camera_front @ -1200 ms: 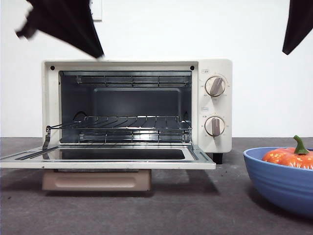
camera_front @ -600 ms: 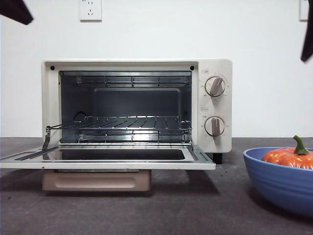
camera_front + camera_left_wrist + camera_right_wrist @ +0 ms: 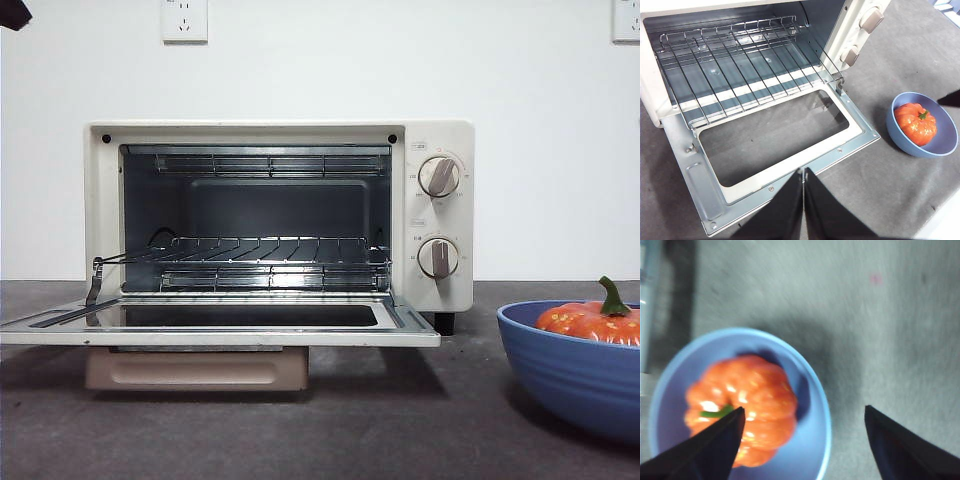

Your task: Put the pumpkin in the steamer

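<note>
Two pincers up: right pincer [image 3: 802, 422], jaws wide, hovers above the pumpkin [image 3: 742, 407] in its blue bowl [image 3: 815, 390], off-centre toward one jaw; left pincer [image 3: 803, 177], jaws together, faces the open steamer [image 3: 765, 95].

Counted: one pumpkin [image 3: 915, 124]; one blue bowl [image 3: 945, 146]; one steamer [image 3: 440, 230] with two knobs, one wire rack [image 3: 740, 75]; two wall sockets; two grippers.
</note>
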`<state>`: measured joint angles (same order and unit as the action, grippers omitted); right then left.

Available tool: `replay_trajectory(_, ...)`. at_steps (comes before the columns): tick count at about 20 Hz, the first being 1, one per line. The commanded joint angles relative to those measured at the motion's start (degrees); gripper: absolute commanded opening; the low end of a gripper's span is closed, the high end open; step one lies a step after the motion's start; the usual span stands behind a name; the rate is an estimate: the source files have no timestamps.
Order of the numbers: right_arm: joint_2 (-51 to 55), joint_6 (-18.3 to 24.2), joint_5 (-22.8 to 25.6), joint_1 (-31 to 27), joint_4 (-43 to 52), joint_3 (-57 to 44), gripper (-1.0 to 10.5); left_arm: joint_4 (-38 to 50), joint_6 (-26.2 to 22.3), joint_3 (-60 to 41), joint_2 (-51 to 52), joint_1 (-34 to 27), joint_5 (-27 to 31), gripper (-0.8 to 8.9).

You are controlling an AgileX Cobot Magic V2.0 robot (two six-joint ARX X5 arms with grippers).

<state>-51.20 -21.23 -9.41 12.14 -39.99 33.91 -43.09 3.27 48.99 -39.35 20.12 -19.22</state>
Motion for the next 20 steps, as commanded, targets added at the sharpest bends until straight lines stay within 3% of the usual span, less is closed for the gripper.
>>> replay_trajectory(1, -2.43, -1.25, 0.66, 0.04, 1.27, -0.17, 3.1, 0.52, -0.98, 0.39, -0.26, 0.15, 0.17, 0.14)
replay_trajectory(9, -11.26, -0.96, 2.32, 0.07, 5.53, -0.17, 1.8, 0.61, -1.11, 0.39, -0.26, 0.15, 0.17, 0.14)
replay_trajectory(13, -12.74, -0.59, 2.27, 0.11, 7.06, -0.17, 0.0, 0.63, -1.09, 0.39, -0.26, 0.15, 0.17, 0.14)
replay_trajectory(20, -8.70, -0.37, 1.25, 0.44, 7.32, 0.22, 0.0, 0.94, -1.14, 0.39, -0.31, 0.13, 0.17, 0.14)
